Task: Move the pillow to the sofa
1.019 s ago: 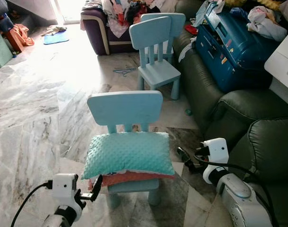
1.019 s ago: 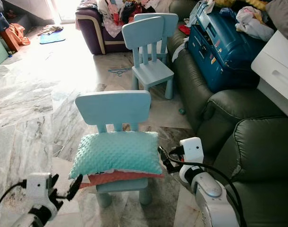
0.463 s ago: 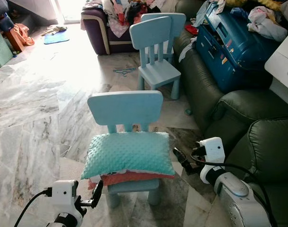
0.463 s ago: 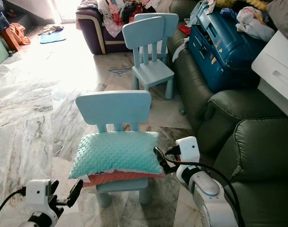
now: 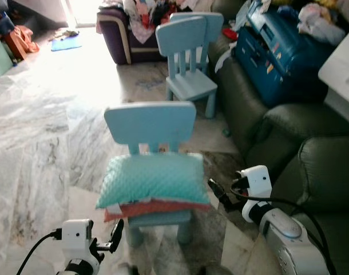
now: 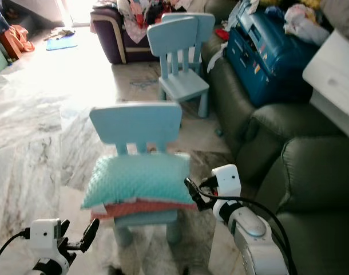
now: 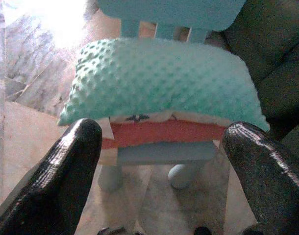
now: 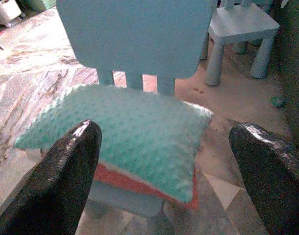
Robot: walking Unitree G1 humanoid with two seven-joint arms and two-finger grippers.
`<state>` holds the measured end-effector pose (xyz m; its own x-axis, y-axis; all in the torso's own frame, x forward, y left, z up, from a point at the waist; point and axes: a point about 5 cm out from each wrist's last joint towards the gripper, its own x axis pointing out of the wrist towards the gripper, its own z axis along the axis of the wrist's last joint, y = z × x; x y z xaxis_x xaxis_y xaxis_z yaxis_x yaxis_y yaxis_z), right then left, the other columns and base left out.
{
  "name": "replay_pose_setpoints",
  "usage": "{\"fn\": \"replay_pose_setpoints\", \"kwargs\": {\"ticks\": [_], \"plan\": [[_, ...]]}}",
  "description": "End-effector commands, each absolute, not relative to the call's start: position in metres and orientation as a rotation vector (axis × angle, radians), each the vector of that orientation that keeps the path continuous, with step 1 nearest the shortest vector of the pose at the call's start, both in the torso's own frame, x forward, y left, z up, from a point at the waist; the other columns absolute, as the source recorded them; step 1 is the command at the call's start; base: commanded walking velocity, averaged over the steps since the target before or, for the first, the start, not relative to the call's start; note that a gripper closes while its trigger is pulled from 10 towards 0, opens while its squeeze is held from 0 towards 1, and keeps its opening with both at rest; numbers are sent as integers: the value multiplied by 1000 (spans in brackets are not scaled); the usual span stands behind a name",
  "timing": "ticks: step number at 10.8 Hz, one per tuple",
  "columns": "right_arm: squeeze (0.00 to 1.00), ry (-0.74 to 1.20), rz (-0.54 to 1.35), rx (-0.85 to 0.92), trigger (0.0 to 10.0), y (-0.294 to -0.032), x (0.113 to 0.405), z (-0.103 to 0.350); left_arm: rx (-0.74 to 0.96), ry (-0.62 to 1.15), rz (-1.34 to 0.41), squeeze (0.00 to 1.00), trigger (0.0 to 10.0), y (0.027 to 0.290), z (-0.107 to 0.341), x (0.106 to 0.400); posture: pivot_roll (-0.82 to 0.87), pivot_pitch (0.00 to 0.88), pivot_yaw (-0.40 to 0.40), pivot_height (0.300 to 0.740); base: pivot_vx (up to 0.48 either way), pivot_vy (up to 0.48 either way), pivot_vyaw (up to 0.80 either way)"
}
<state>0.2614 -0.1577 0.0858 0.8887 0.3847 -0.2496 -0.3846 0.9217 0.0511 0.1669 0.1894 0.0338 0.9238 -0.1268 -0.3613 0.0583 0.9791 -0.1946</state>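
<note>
A teal dotted pillow (image 5: pixel 151 179) lies on a coral-red cushion (image 5: pixel 157 207) on the seat of a small light-blue chair (image 5: pixel 150 119). My left gripper (image 5: pixel 115 236) is low at the chair's front left corner, open, apart from the pillow. In the left wrist view the pillow (image 7: pixel 159 81) lies ahead between the spread fingers (image 7: pixel 66 166). My right gripper (image 5: pixel 215 192) is open just off the pillow's right end. The right wrist view shows the pillow (image 8: pixel 125 132) ahead of its fingers (image 8: pixel 66 171). The dark green sofa (image 5: pixel 317 172) is on the right.
A second blue chair (image 5: pixel 189 57) stands further back. A blue suitcase (image 5: pixel 277 51) and clothes lie on the sofa's far part. A purple armchair (image 5: pixel 120 34) heaped with clothes is at the back. A white cabinet (image 5: pixel 341 69) juts in at the right. The floor is marble.
The whole picture has shifted slightly and blurred, so the camera moved. My left gripper sits lower in the view; my right gripper has come closer to the pillow's right end.
</note>
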Motion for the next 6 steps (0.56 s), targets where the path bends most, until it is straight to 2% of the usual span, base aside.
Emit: {"fn": "replay_pose_setpoints", "kwargs": {"ticks": [1,5,6], "plan": [[0,254,420,-2,10000,-155,260,89,-174,388,-83,0,10000,192,34,164,-158,148,16,623,0,0,0],[0,256,434,-3,10000,-154,259,89,-173,391,-76,0,10000,192,34,163,-156,154,11,569,0,0,0],[0,256,439,-3,10000,-153,259,89,-174,392,-73,0,10000,191,34,161,-154,156,8,544,0,0,0]]}}
